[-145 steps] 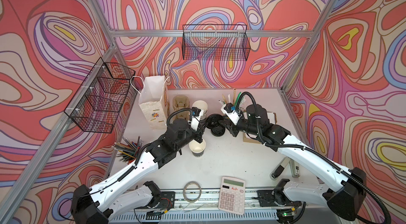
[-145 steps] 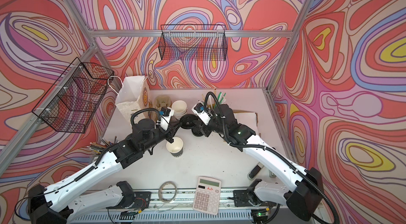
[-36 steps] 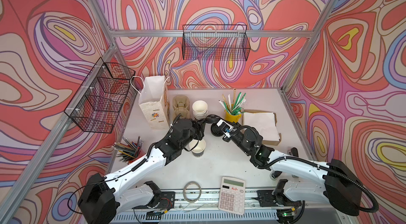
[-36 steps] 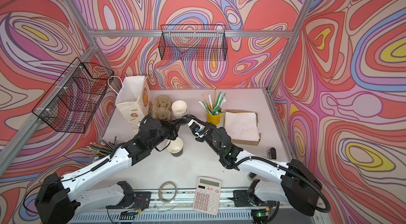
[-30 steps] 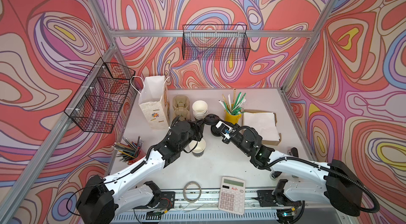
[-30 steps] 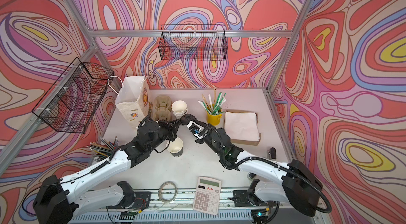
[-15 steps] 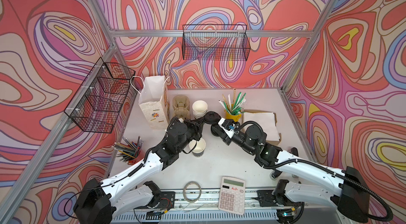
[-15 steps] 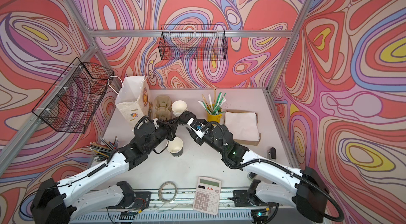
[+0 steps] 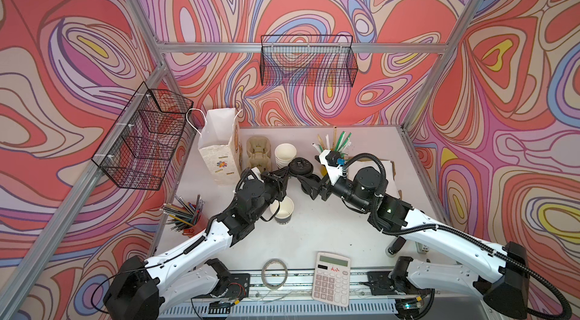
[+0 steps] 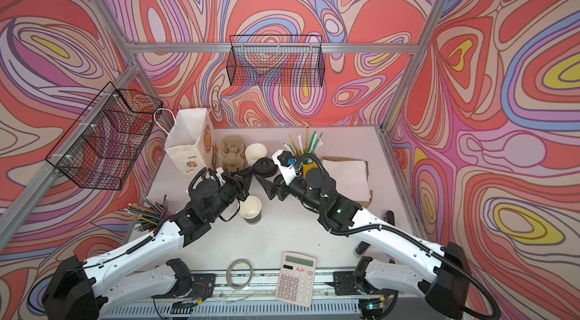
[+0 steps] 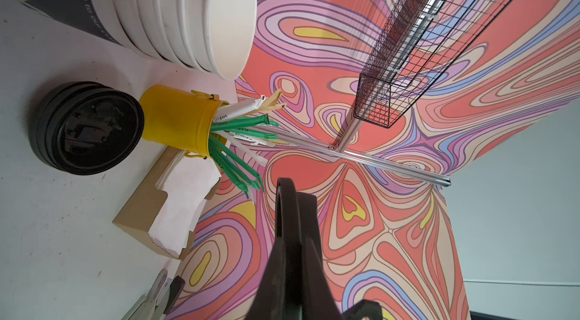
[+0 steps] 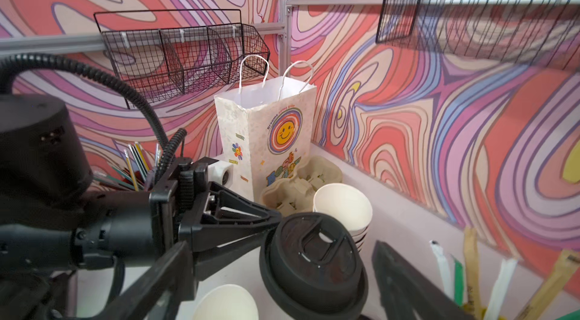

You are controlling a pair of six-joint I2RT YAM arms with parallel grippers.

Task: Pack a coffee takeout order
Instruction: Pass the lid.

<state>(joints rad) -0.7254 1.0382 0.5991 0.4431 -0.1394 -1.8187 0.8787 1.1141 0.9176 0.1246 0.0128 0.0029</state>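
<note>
Over the last second the right jaws were spread wide, and they now flank the black lid (image 12: 314, 258) without gripping it. The left jaws are shut on the lid's rim. The lid is held above the tabletop (image 9: 314, 233), beside the cup stack (image 9: 285, 153). The lidless black paper cup (image 9: 284, 210) stands nearer the front, just beside the left arm.

The pale tabletop (image 9: 329, 233) bears a tall white printed paper bag (image 9: 219, 149) far left, a tan pulp carrier (image 9: 259, 153) just right of it, a lidless black paper cup (image 9: 284, 213) mid-table and a white calculator (image 9: 332, 277) near.
</note>
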